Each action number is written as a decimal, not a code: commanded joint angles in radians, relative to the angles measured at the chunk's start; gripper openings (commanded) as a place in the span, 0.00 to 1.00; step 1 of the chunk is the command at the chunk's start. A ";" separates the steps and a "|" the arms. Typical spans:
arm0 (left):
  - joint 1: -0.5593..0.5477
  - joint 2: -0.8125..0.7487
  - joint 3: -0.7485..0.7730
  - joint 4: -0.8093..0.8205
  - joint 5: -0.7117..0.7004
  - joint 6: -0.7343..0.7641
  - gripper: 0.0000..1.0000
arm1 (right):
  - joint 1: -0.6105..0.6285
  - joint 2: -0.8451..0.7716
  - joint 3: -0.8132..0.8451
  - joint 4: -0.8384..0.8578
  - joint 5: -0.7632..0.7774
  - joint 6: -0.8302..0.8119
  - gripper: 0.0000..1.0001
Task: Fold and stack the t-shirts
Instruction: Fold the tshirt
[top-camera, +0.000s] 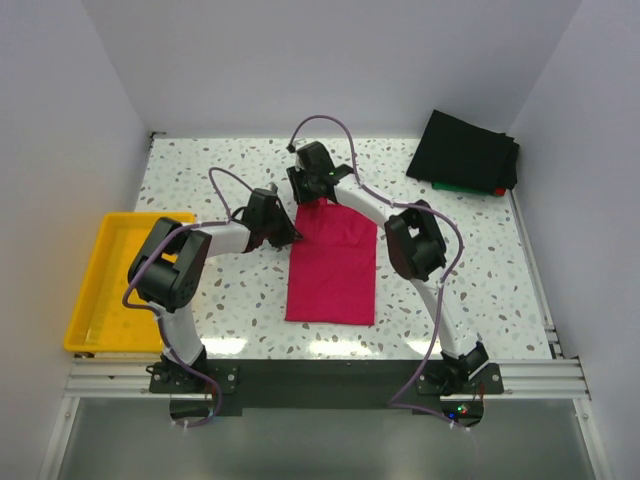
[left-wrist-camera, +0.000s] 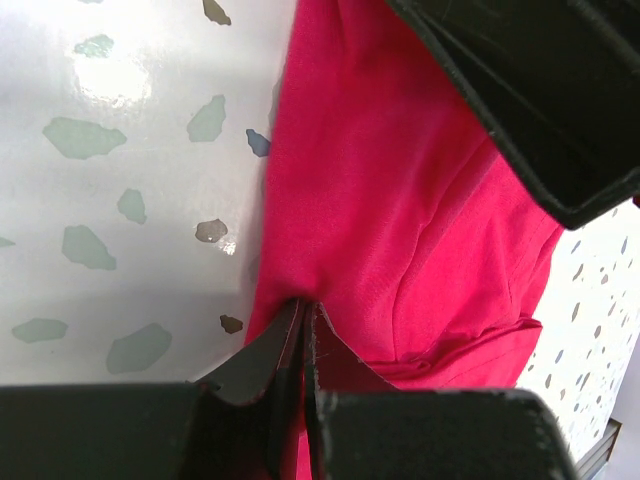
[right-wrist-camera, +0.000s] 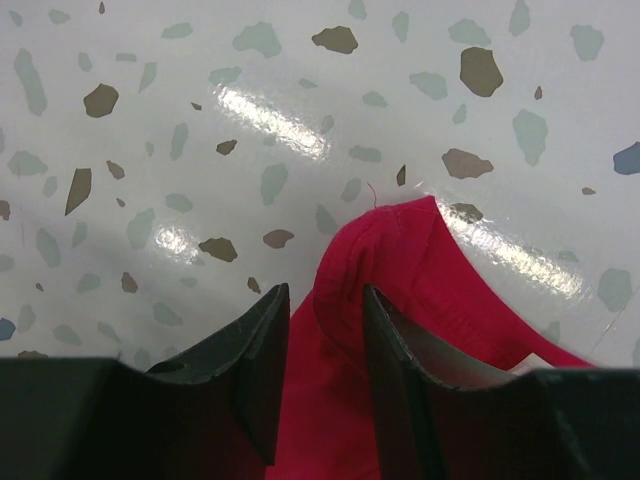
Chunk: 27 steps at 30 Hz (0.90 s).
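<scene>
A crimson-pink t-shirt (top-camera: 332, 265) lies folded into a long panel in the middle of the table. My left gripper (top-camera: 293, 237) is at its upper left edge. In the left wrist view the gripper (left-wrist-camera: 303, 303) is shut on a pinch of the shirt's cloth (left-wrist-camera: 400, 200). My right gripper (top-camera: 318, 200) is at the shirt's far end. In the right wrist view its jaws (right-wrist-camera: 325, 295) stand apart, open, with a raised fold of the shirt (right-wrist-camera: 420, 260) between them, resting against the right finger. A stack of dark t-shirts (top-camera: 465, 150) sits at the back right.
A yellow tray (top-camera: 100, 290) sits on the table's left edge. The dark stack shows a green edge (top-camera: 455, 186) and a red one (top-camera: 500, 190) underneath. Part of the right arm (left-wrist-camera: 540, 90) hangs close over the left gripper. White walls enclose the table.
</scene>
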 joint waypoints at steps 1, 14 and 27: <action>0.010 0.036 0.007 -0.025 -0.018 -0.005 0.08 | 0.002 -0.012 0.023 0.005 0.018 -0.011 0.40; 0.010 0.037 0.007 -0.027 -0.020 -0.005 0.08 | 0.015 0.030 0.081 -0.036 0.050 -0.021 0.35; 0.010 0.043 0.006 -0.025 -0.017 -0.005 0.08 | 0.012 0.043 0.118 -0.061 0.049 -0.014 0.14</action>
